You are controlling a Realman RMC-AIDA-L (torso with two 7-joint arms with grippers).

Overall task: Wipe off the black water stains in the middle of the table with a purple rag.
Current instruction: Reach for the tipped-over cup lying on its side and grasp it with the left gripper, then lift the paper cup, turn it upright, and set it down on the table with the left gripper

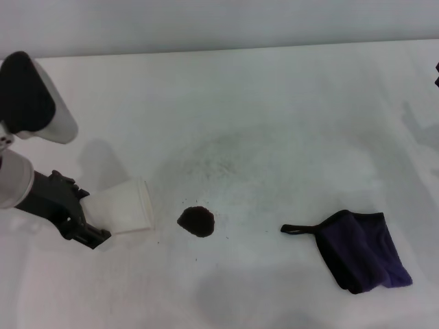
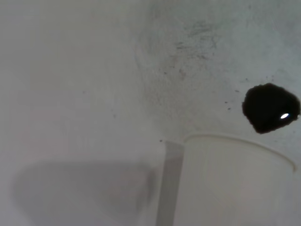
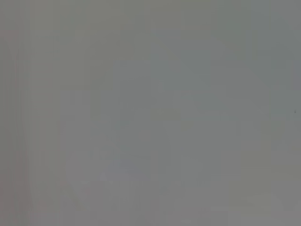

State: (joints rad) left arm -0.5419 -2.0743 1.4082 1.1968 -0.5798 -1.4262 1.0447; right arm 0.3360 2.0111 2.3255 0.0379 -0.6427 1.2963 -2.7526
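The black water stain (image 1: pixel 197 221) is a small, dark, roundish blotch in the middle of the white table (image 1: pixel 274 103), with tiny specks around it. It also shows in the left wrist view (image 2: pixel 269 108). The purple rag (image 1: pixel 363 250) lies flat to the right of the stain, its black loop strap pointing towards the stain. My left gripper (image 1: pixel 92 216) is at the left, open at a white cup (image 1: pixel 127 205) that lies tipped on its side, mouth towards the stain. The cup's rim shows in the left wrist view (image 2: pixel 235 179). Only a dark sliver of my right arm (image 1: pixel 437 74) shows at the right edge.
Faint grey smudges and specks (image 1: pixel 226 161) spread behind the stain. The table's far edge (image 1: pixel 219 48) meets a grey wall. The right wrist view shows only a plain grey surface.
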